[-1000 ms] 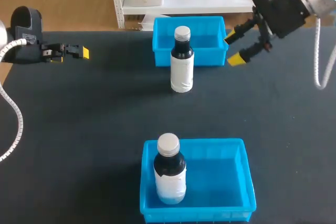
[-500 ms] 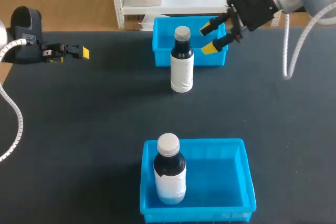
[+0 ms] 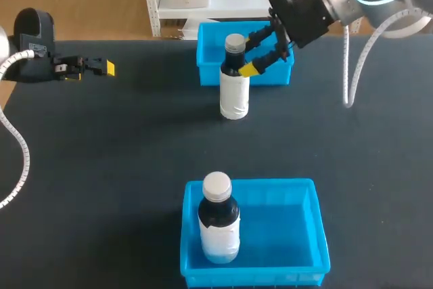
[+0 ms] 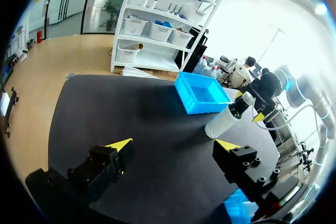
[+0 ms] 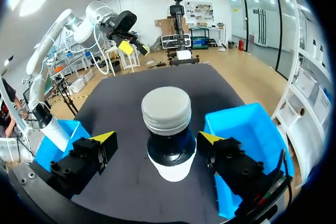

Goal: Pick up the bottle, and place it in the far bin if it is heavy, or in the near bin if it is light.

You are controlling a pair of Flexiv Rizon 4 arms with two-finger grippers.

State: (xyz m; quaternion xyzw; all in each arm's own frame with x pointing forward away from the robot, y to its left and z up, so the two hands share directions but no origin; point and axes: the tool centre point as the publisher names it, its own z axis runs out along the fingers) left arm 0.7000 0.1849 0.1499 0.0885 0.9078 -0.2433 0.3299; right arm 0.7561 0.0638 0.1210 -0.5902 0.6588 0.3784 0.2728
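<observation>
A white-labelled bottle (image 3: 234, 86) with dark contents and a grey cap stands upright on the black table, just in front of the far blue bin (image 3: 274, 49). My right gripper (image 3: 243, 57) comes in from the right at neck height, open. The right wrist view shows the bottle (image 5: 168, 129) between its yellow-tipped fingers (image 5: 105, 139), with a gap on each side. The left gripper (image 3: 101, 67) hovers open near the table's far left edge, holding nothing. From the left wrist, the bottle (image 4: 226, 119) stands far ahead of the left gripper (image 4: 173, 144).
The near blue bin (image 3: 318, 235) sits at the table's front edge and holds a second, similar bottle (image 3: 218, 218) upright in its left part. The far bin (image 5: 247, 135) holds nothing and lies close beside the right gripper's fingers.
My right gripper swept left from beyond the far bin's right corner until its open fingers straddle the bottle's neck. The bottle, bins and left arm stayed put.
</observation>
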